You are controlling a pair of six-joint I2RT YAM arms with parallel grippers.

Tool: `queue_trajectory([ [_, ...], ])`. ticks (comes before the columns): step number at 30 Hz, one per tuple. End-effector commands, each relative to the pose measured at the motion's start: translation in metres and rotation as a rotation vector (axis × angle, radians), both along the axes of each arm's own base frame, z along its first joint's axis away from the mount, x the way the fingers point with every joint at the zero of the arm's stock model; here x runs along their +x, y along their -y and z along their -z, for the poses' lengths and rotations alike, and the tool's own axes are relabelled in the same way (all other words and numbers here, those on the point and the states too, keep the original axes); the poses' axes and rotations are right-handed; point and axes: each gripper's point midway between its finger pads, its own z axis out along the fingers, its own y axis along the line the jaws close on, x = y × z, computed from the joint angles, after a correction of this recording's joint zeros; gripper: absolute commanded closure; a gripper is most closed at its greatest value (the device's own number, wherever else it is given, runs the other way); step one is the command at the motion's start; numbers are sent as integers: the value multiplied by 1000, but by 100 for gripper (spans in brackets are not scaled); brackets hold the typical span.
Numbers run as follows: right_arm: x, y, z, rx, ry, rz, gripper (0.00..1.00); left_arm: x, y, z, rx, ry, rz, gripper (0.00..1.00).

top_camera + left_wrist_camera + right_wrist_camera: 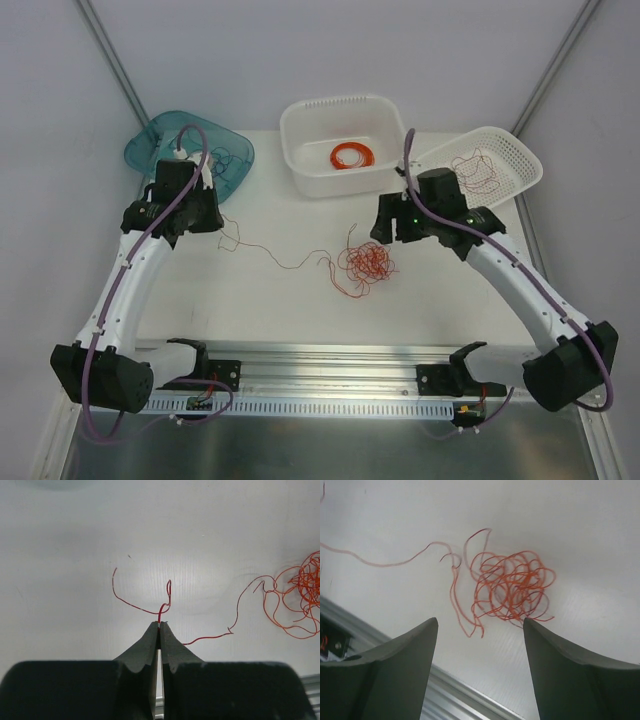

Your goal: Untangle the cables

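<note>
A knotted ball of thin orange-red cables [367,265] lies on the white table in the middle. One red strand [285,262] runs out of it to the left. My left gripper [218,222] is shut on the end of that strand. In the left wrist view the red strand [165,605] comes out of the closed gripper [160,625], and the ball [305,587] is far right. My right gripper [381,233] is open and empty just above and right of the ball. In the right wrist view the ball [512,587] lies beyond the spread gripper [480,622].
A teal basket [165,135] at the back left holds dark wires [228,160]. A white basket [310,125] at the back middle holds a wound orange ring coil [352,155]. A tilted white basket [515,150] at the back right holds a dark red wire [475,170]. A metal rail [330,365] runs along the near edge.
</note>
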Motion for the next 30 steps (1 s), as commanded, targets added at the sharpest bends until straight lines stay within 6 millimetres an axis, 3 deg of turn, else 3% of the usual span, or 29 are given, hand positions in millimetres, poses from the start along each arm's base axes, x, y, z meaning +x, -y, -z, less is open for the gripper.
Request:
queue_trajectory([
  [1,-16,-46,11,-7,-32,-267,27,2,10,-10,-68,36,17,100],
  [9,-32,-114,54,-36,-94,-440,32,-5,9,-3,-74,33,2,100],
  [13,-32,-135,87,-58,-147,-433,37,-7,7,-2,-74,34,-13,100],
  [14,-36,-139,103,-73,-181,-436,39,-8,6,-2,-71,36,-17,100],
  [17,-35,-143,134,-110,-223,-397,44,-7,3,0,-61,38,-30,100],
  [22,-30,-133,170,-179,-264,-296,48,-3,-3,-4,-30,54,-53,100],
  [28,-37,-124,189,-222,-289,-278,57,12,-19,-14,40,87,-107,100],
  [30,-43,-118,194,-238,-296,-279,69,22,-24,-18,58,92,-127,100],
])
